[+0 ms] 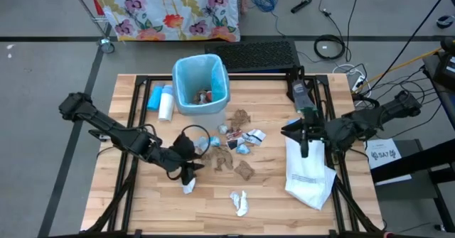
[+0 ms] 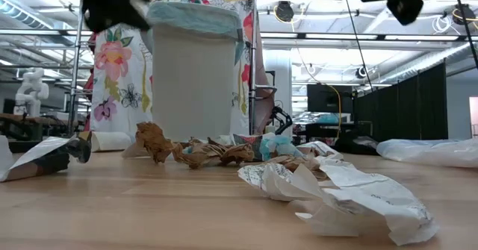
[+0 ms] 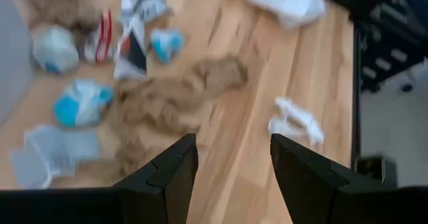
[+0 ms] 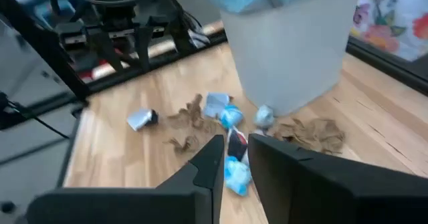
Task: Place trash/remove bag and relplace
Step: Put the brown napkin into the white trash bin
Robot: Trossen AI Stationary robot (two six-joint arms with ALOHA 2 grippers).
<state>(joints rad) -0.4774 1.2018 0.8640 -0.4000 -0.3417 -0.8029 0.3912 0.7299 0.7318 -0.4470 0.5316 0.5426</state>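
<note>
So the trash [image 1: 234, 149] is a loose scatter of crumpled scraps in the middle of the table [image 1: 341, 209]: brown paper wads, a few light-blue and white bits, one wrapper with red and black on it. One white scrap [image 1: 239, 203] sits on its own nearer the front edge, another small white one [image 1: 188, 186] lies just under the left gripper [image 1: 186, 168]. A few pieces are already inside the bin [image 1: 201, 84], which stands at the far side with a thin light-blue bag [image 1: 186, 71] lining it and folded over the rim. A blue-and-white cylinder [image 1: 165, 101] lies just left of the bin.

The white bag [image 1: 308, 172] with small print lies flat on the right side of the table.

Left gripper hovers over the left edge of the scatter, fingers about half open with nothing between them. Right gripper [image 1: 304, 137] is above the far end of the white bag, fingers nearly together with a thin gap, nothing held.

Table is light wood planks on a black frame. Behind it there's a floral cloth [image 1: 170, 7], cables on a grey floor, and a big open workshop room.
</note>
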